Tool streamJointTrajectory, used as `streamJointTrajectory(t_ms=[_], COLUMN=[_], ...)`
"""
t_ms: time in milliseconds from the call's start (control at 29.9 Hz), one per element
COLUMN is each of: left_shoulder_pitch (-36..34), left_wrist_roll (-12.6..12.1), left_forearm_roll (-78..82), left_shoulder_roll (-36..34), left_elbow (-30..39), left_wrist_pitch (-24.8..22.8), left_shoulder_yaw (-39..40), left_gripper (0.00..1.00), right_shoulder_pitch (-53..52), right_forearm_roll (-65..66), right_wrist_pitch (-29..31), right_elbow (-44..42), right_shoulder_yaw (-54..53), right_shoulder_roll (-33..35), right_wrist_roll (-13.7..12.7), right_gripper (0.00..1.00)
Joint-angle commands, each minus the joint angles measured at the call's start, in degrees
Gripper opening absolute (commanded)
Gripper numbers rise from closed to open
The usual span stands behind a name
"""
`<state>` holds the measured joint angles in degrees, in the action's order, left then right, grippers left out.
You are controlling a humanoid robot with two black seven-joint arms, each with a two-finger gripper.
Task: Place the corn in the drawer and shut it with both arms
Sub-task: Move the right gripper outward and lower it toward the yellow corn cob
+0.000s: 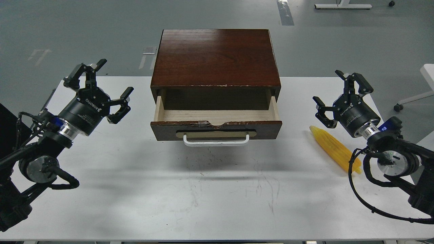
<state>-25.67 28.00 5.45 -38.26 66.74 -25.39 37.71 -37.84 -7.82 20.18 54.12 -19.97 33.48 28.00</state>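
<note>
The drawer (216, 128) is pulled out of the dark brown cabinet (216, 57) at the table's middle back; its pale wood inside holds nothing, and its white bar handle (216, 140) faces me. The corn (334, 149), long and yellow, lies on the table to the right of the drawer, its tip pointing back-left. My right gripper (330, 89) hovers open just above and behind the corn's tip, holding nothing. Far left of the drawer, my left gripper (101, 79) is raised above the table with its fingers spread open and nothing in them.
The white table (217, 189) stretches in front of the drawer with scuff marks on it. A black cable loops off my right arm near the corn's thick end (354, 169). Grey floor lies beyond the table's far edge.
</note>
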Motion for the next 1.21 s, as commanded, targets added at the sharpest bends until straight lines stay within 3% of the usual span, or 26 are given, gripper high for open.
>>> streamJointTrajectory(t_ms=[0, 1005, 1172], left_shoulder_pitch=[-0.17, -1.13, -0.96], left_wrist_roll=[0.0, 0.0, 0.0], left_forearm_roll=[0.0, -0.88, -0.53], left_shoulder_roll=[0.03, -2.78, -2.69], left_elbow=[-0.03, -4.34, -4.16], left_wrist_pitch=[-0.01, -1.94, -2.12], left_shoulder_yaw=[-0.01, 0.61, 0.61], left_gripper=[1.0, 1.0, 1.0], right_shoulder_pitch=[0.04, 0.57, -2.06], right_forearm_roll=[0.0, 1.58, 11.94], right_wrist_pitch=[0.04, 2.49, 5.22], right_elbow=[0.02, -5.95, -0.69], right_shoulder_yaw=[0.01, -0.78, -0.87], right_shoulder_roll=[0.0, 0.79, 8.16], right_wrist_roll=[0.0, 0.0, 0.0], right_gripper=[1.0, 1.0, 1.0])
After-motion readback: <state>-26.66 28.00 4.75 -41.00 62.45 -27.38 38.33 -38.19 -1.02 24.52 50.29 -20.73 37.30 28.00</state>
